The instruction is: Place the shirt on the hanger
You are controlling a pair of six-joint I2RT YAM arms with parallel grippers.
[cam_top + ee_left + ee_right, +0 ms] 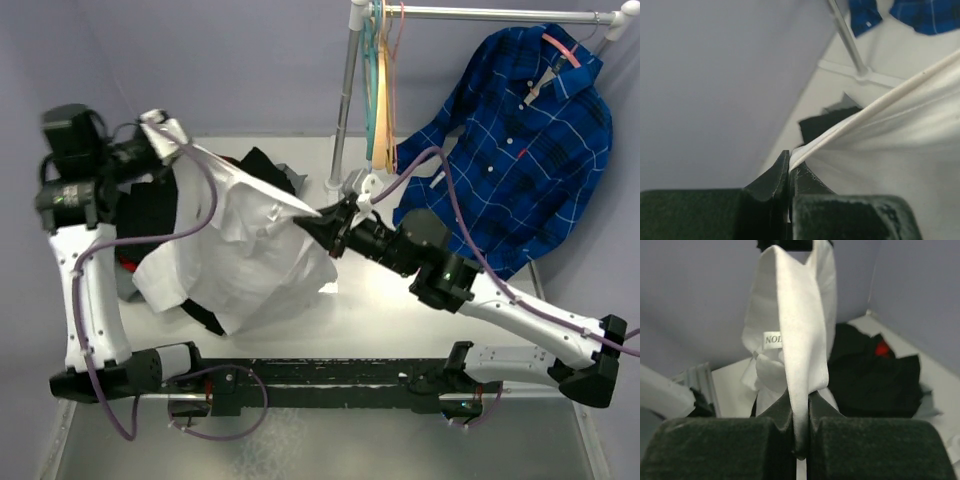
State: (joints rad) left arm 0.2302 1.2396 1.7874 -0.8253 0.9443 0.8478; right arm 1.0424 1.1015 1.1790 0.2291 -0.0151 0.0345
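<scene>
Your right gripper [324, 221] is clamped tight on a fold of the shirt [240, 262] just left of the rack pole [346, 100], and farther left of that pole your left gripper [789, 164] pinches its edge shut — cloth stretched between them, over the counter [400, 312].

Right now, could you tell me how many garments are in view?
3: thin white fabric shirt stretched mid-air; blue plaid shirt hanging from the metal rail; black garment on the table. More may be hidden.
</scene>
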